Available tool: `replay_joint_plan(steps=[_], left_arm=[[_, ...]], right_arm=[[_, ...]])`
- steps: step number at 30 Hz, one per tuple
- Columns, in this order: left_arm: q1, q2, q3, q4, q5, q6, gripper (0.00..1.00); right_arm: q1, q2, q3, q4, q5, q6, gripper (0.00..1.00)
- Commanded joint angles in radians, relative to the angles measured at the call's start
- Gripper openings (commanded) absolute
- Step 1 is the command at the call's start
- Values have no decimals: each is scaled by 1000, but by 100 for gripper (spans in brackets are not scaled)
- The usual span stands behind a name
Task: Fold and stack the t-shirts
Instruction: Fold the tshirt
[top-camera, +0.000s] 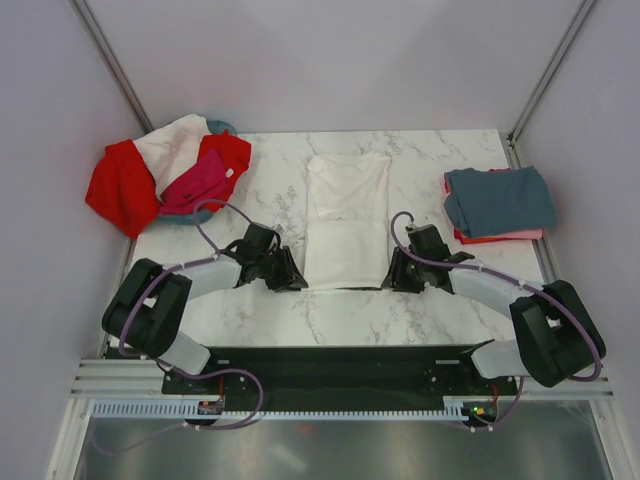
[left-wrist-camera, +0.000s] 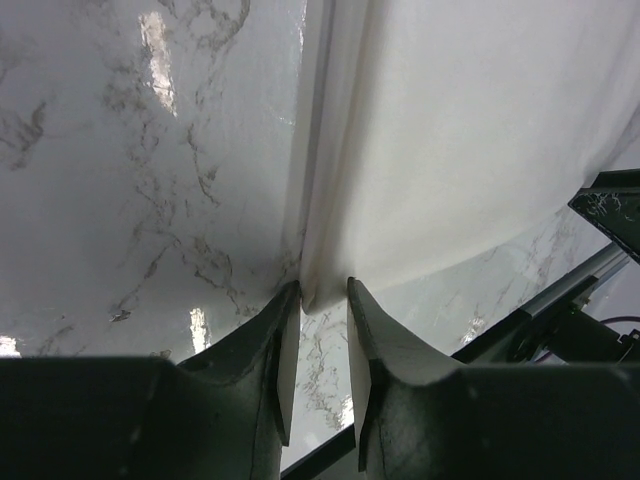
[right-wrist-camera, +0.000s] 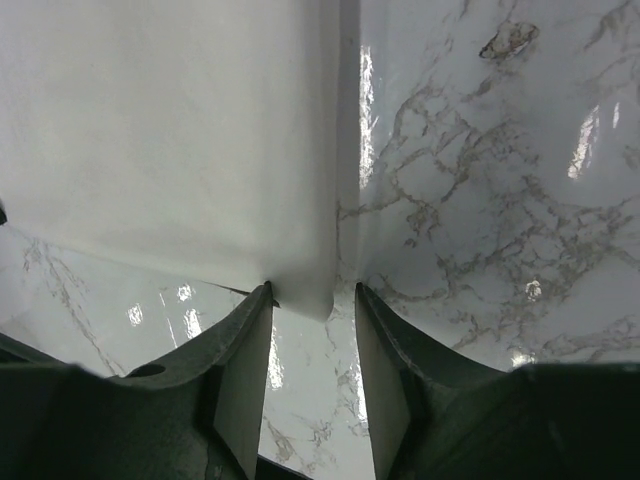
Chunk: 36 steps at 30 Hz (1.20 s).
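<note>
- Presently judged as the end-over-end fold: found white shirt (top-camera: 347, 215) lying flat mid-table as a long strip, near end already folded over once, its folded edge towards the arm bases.
- Found left gripper (left-wrist-camera: 322, 295) parted narrowly, near-left corner sitting between its tips; not seen clamped.
- Found right gripper (right-wrist-camera: 312, 295) parted wider, near-right corner between its tips; likewise not pinched.
- Advise closing both at once, taking every layer at each corner.
- Advise lifting only enough to clear the table (top-camera: 250, 320), then carrying the folded edge straight towards the far end, level and at equal pace, to keep the edges square.
- Advise laying the fabric down before letting go, to avoid a slack bulge at the crease.
- Noted grey-blue shirt (top-camera: 500, 198) folded at far right, atop red and pink layers (top-camera: 497, 237); judged to be the stack to add to.
- Noted red shirt (top-camera: 120, 185), other white shirt (top-camera: 178, 140) and magenta shirt (top-camera: 197, 182) heaped far left over basket (top-camera: 222, 127); not yet folded.
- Cannot count layers at either corner from the wrist views, nor confirm any finger beneath the fabric rather than beside it.
- Cannot make out sleeves or collar of the white shirt from above.
- Basket mostly covered; number of shirts under the grey-blue one uncertain.
</note>
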Motion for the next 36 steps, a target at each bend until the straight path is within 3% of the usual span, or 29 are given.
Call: replay_joint_plan(steps=[1, 14, 19, 28, 36], left_arm=[[-5, 15, -1, 14, -18, -1, 32], [-8, 21, 3, 28, -7, -9, 12], [-8, 11, 3, 43, 6, -24, 3], [-10, -153, -23, 9, 23, -44, 2], [-26, -340, -28, -127, 55, -60, 2]], right_arm=[[5, -10, 4, -65, 83, -24, 45], [52, 40, 9, -26, 45, -10, 31], [52, 50, 18, -17, 6, -11, 0], [52, -105, 54, -130, -1, -21, 0], [52, -282, 126, -319, 0, -41, 0]])
